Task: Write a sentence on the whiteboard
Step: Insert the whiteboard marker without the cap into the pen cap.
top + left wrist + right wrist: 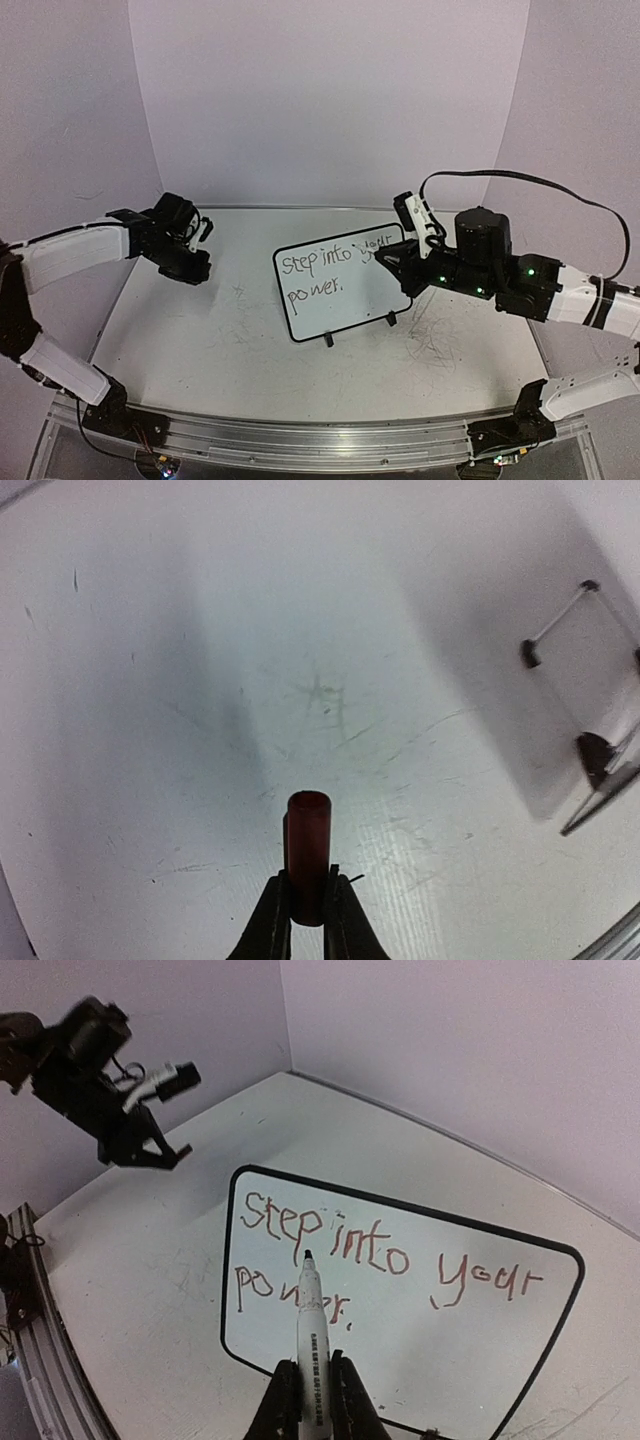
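Observation:
The whiteboard (345, 300) stands on the table's middle on two black feet, and the right wrist view shows it from above (480, 1350). The sentence (325, 265) reads "step into your power." in two dark handwritten lines (390, 1255). My right gripper (392, 258) hangs over the board's upper right corner, partly hiding "your". It (310, 1368) is shut on a white marker (310, 1335), uncapped, tip pointing at the board; contact cannot be told. My left gripper (188, 258) hovers left of the board. It (308, 882) is shut on a dark red marker cap (308, 840).
Grey scuffs mark the white tabletop (200, 330). Pale walls (330, 100) close in the back and both sides. A black cable (540, 185) loops above the right arm. A metal rail (300, 440) runs along the near edge. The whiteboard's feet show at the left wrist view's right.

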Controlling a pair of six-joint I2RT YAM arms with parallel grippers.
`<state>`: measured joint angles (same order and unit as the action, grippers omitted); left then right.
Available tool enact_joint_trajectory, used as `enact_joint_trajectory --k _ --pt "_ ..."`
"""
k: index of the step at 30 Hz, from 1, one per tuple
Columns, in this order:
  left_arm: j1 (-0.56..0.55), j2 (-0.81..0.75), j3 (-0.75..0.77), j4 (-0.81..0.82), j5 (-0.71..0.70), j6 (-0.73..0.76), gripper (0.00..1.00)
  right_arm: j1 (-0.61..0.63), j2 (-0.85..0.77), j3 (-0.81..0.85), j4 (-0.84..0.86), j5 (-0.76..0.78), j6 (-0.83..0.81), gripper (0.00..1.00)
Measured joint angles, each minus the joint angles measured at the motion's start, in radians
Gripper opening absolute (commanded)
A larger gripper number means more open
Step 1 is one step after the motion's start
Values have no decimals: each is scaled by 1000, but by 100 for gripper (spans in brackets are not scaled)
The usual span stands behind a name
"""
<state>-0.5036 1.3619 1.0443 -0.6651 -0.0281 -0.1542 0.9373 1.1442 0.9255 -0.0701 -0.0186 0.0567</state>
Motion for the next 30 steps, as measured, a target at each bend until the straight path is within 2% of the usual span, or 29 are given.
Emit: enact_joint_trajectory --k 5,11,14,18,20,24,30 --pt "-230 -244 14 2 -20 3 0 -21 74 96 -106 -148 -58 0" --pt "-283 -384 16 -6 -18 25 0 -40 178 242 -243 -281 -108 0" --pt "-359 -355 34 -21 -10 48 0 -41 231 294 -311 -358 -121 0" --pt "-541 -208 95 -18 -51 116 0 -41 302 374 -409 -431 -137 0" --pt "-595 -140 108 -16 -64 162 0 -40 328 401 -437 -449 -144 0" --pt "-612 -74 108 -26 -103 246 0 -40 338 408 -490 -488 -161 0" --pt "-623 -63 108 -25 -144 311 0 -40 340 408 -517 -539 -164 0"
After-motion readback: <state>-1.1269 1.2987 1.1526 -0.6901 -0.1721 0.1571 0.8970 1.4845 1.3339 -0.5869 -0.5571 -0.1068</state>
